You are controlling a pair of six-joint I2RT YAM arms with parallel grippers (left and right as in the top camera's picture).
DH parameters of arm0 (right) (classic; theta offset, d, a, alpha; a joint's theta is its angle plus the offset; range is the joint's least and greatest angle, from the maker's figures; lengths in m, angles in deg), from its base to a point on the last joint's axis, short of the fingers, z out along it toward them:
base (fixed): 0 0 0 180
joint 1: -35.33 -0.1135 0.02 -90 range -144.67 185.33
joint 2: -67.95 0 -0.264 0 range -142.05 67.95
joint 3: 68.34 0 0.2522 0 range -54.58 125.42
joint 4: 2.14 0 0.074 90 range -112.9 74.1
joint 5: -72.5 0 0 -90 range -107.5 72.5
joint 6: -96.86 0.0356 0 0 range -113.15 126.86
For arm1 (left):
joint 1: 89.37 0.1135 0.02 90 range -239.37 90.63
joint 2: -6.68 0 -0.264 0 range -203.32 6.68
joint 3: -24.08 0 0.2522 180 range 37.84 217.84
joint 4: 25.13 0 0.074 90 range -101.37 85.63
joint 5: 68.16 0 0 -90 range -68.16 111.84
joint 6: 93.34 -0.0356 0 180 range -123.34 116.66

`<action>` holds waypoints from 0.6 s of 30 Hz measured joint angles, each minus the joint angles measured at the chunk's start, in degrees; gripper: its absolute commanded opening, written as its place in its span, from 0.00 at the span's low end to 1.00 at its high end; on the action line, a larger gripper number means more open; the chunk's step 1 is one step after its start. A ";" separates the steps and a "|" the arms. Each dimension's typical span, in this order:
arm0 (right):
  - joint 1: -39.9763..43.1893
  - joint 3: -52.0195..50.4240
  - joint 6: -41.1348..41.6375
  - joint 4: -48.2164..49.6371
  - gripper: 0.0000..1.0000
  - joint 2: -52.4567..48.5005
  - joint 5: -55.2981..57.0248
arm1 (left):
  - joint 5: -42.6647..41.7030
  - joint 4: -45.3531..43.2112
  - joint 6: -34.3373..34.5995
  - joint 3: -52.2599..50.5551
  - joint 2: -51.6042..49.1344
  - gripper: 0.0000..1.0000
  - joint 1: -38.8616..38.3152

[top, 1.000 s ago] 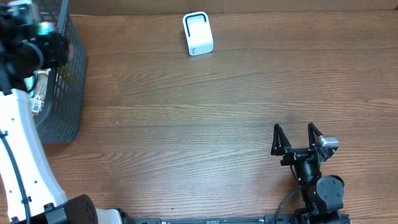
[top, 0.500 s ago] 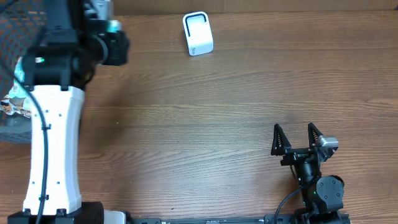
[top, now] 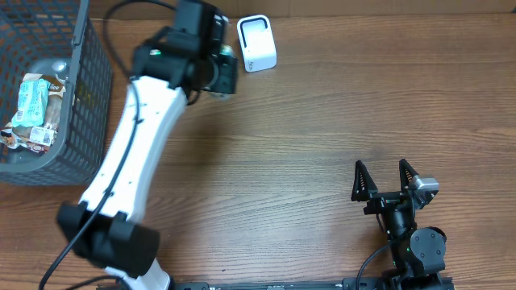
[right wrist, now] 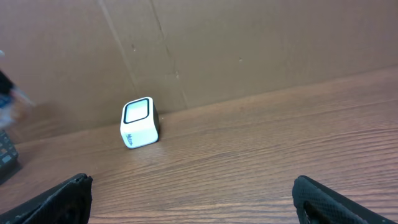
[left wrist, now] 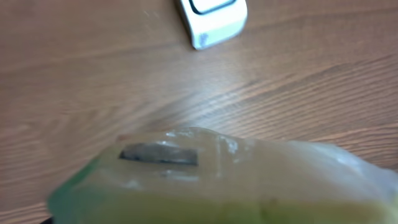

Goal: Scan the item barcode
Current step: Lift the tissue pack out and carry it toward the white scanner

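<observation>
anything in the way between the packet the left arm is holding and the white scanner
Nothing visible. The packet in the left gripper hangs close beside the white scanner, and in the left wrist view only bare table shows between the two.

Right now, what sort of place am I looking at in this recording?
Probably a mock checkout bench, not a real shop: a white barcode scanner on a wooden table, a grey wire basket of packaged goods, and a cardboard backdrop.
</observation>
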State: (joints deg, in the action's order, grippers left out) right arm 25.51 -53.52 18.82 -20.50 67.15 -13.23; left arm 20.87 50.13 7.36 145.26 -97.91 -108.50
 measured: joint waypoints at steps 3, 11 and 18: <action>0.00 0.00 0.00 0.02 1.00 0.00 0.00 | 0.39 -1.07 3.15 0.00 -3.08 0.46 -2.51; 0.00 0.00 0.00 0.02 1.00 0.00 -0.02 | 1.03 -5.29 9.35 0.00 -11.30 0.51 -9.57; 0.00 0.00 -0.02 0.02 1.00 0.00 -0.02 | 3.06 -9.14 13.88 0.00 -17.40 0.52 -16.94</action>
State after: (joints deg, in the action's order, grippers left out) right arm 25.51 -53.52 18.80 -20.48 67.15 -13.25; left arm 23.93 40.99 21.24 145.26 -115.31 -125.44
